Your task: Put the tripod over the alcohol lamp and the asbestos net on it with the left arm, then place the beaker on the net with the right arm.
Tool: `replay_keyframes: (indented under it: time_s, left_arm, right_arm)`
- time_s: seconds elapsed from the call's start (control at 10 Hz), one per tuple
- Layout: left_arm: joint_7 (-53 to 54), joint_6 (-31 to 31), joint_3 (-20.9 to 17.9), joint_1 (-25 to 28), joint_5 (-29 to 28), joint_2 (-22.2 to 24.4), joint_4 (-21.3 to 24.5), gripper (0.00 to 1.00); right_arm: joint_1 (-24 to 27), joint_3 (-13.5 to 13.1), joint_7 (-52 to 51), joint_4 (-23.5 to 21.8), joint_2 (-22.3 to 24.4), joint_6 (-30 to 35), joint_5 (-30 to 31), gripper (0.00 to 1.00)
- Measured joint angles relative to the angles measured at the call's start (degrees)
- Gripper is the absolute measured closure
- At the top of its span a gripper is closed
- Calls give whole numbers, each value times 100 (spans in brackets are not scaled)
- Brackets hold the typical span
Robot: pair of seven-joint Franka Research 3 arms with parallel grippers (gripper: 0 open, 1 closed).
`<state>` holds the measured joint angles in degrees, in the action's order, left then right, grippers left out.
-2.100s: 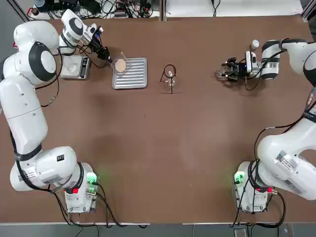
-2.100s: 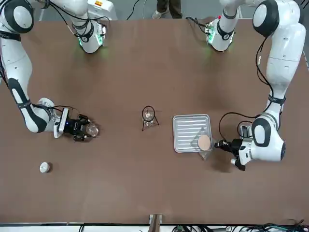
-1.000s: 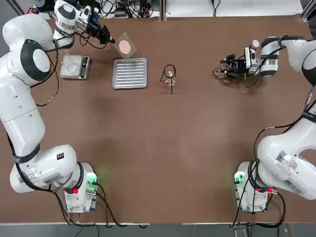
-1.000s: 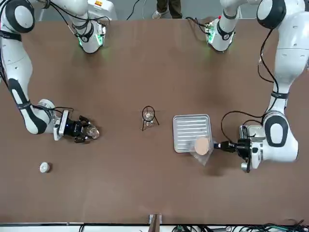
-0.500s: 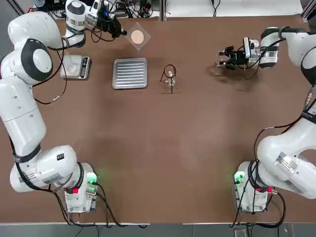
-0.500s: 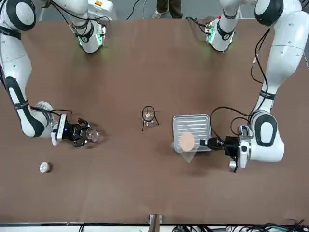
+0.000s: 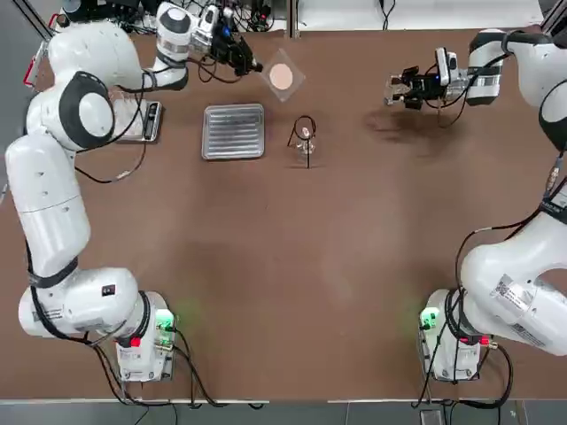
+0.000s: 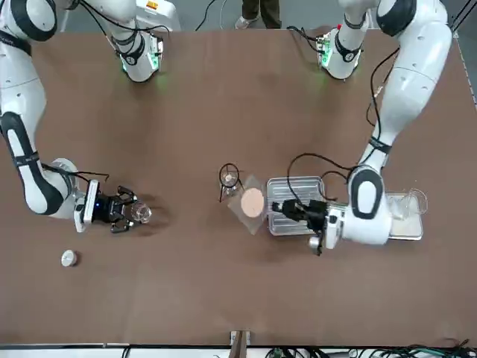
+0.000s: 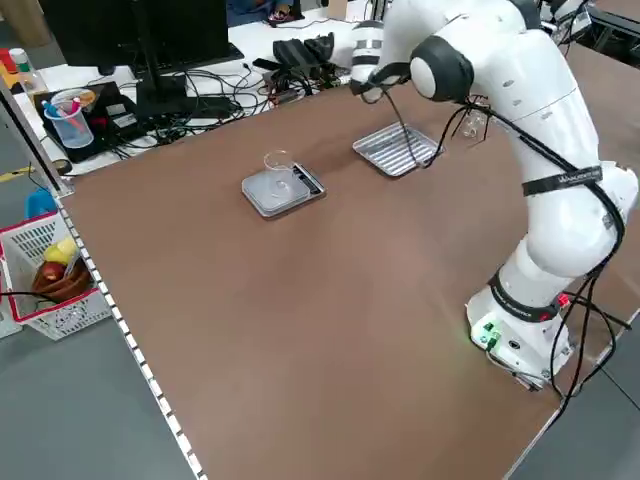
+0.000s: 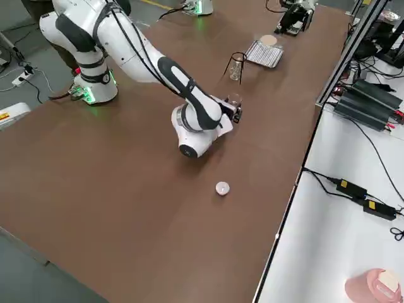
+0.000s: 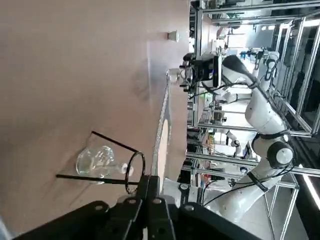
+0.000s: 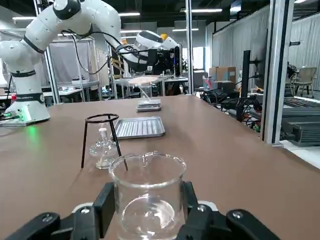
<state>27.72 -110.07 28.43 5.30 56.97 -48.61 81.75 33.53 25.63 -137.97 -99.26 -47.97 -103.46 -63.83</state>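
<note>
With its fingers clenched on the asbestos net (image 7: 281,78), the left arm (image 7: 53,190) should keep it level and centre it above the tripod (image 7: 307,128) ring.

lamp (image 12: 104,149) under tripod (image 12: 101,119), beside tray (image 12: 139,128)
</note>
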Motion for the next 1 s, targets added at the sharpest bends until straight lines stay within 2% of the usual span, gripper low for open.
replay_keyframes:
  time_s: [0.4, 1.0]
  left_arm:
    - [57, -6, 12, -175, 0, -16, 538, 99]
    - [57, -535, 34, -615, 9, -17, 693, 99]
  right_arm:
    - [-96, 2, 116, 80, 23, 1, -44, 41]
    - [-272, 3, 260, 113, 164, 3, -198, 41]
